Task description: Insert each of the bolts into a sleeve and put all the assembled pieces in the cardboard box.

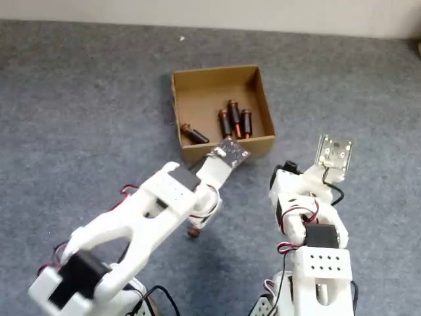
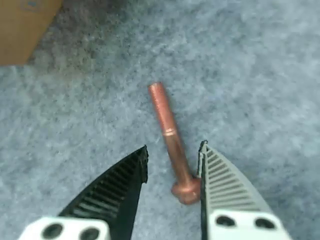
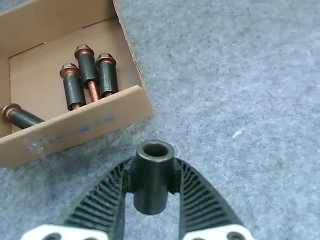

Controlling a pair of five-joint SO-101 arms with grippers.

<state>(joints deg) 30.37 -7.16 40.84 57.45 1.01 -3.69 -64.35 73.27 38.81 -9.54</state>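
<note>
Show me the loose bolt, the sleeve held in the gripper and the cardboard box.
bolt (image 2: 170, 135), left wrist view, middle of its shaft.
sleeve (image 3: 151, 186), right wrist view, its dark side wall.
cardboard box (image 1: 207, 95), high view, bare floor inside.

High view: a fixed camera above and behind both arms looks steeply down on the grey counter (image 1: 79, 99), far enough off to take in the whole cardboard box (image 1: 204, 108). Left wrist view: close over the counter, looking down along its own end effector (image 2: 173, 147), with a box corner at the frame's edge. Right wrist view: low, looking past the sleeve (image 3: 151, 185) gripped in its end effector (image 3: 153, 167) at the box's near wall and inside, which the high view shares.
</note>
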